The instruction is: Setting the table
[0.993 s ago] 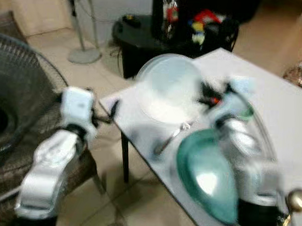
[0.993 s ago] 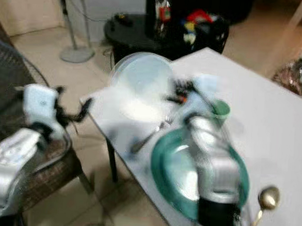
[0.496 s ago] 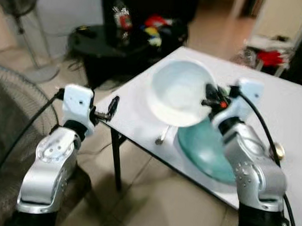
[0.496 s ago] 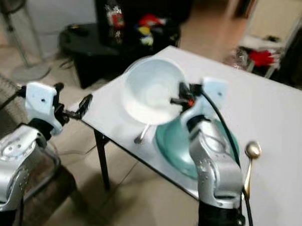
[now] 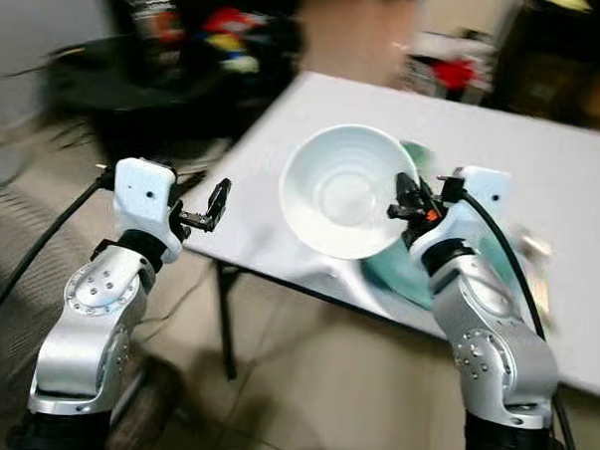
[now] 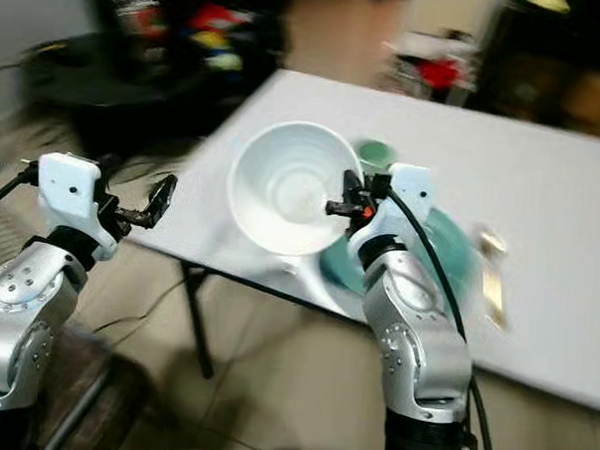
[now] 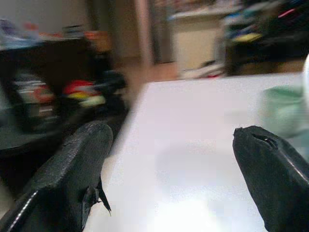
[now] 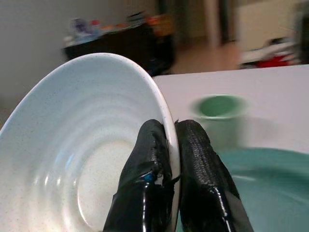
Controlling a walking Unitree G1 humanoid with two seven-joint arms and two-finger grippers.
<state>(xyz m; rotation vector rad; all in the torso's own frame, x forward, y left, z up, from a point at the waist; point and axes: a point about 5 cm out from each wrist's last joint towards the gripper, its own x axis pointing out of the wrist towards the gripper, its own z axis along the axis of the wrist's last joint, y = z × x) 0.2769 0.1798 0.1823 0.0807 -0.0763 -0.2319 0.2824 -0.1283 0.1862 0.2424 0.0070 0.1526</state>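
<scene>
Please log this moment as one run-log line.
right gripper: shut on white bowl rim, held above table | left gripper: open, idle | teal plate: on table

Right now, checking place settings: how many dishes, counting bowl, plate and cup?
3. The white bowl is pinched by the right gripper; the teal plate and green cup sit on the table.

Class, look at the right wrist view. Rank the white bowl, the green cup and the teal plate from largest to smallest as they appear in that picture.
1. white bowl, pinched at its rim by the right gripper; nearness to the camera enlarges it.
2. teal plate, partly cut off at the picture's edge, so its full size is unsure.
3. green cup, clearly the smallest.
</scene>
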